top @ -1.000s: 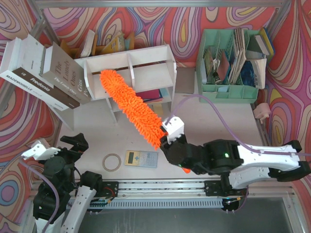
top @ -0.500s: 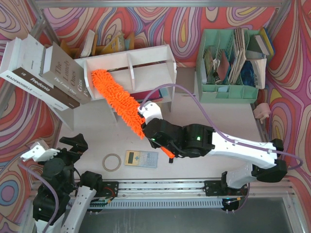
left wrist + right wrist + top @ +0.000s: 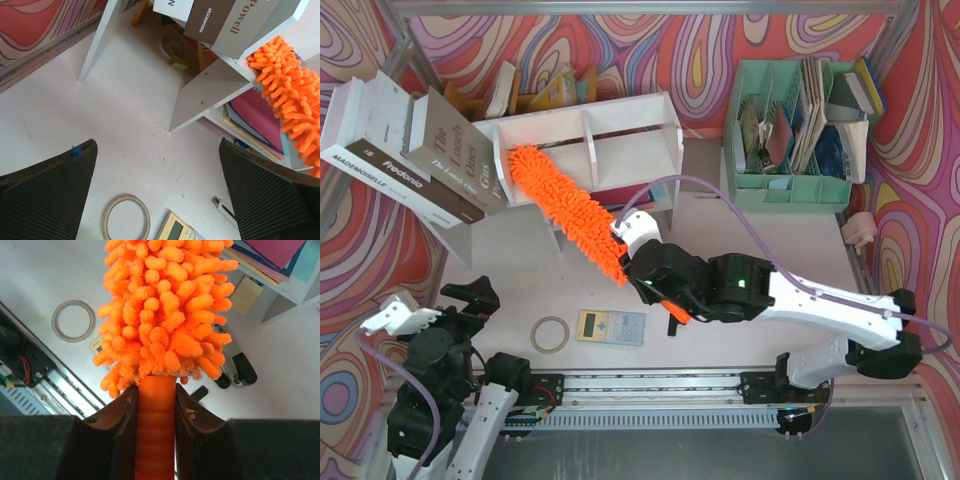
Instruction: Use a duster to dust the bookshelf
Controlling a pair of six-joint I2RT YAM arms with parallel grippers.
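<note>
The right jaws pinch the orange handle of the duster (image 3: 167, 315). Its fluffy head extends diagonally over the left section of the bookshelf (image 3: 630, 118) top (tip at the left end panel). The left jaws stand spread wide above the tabletop (image 3: 125, 120), near a tape ring (image 3: 126, 219).

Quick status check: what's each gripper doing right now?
Left gripper: open, holding nothing.
Right gripper: closed on the handle of the duster.
</note>
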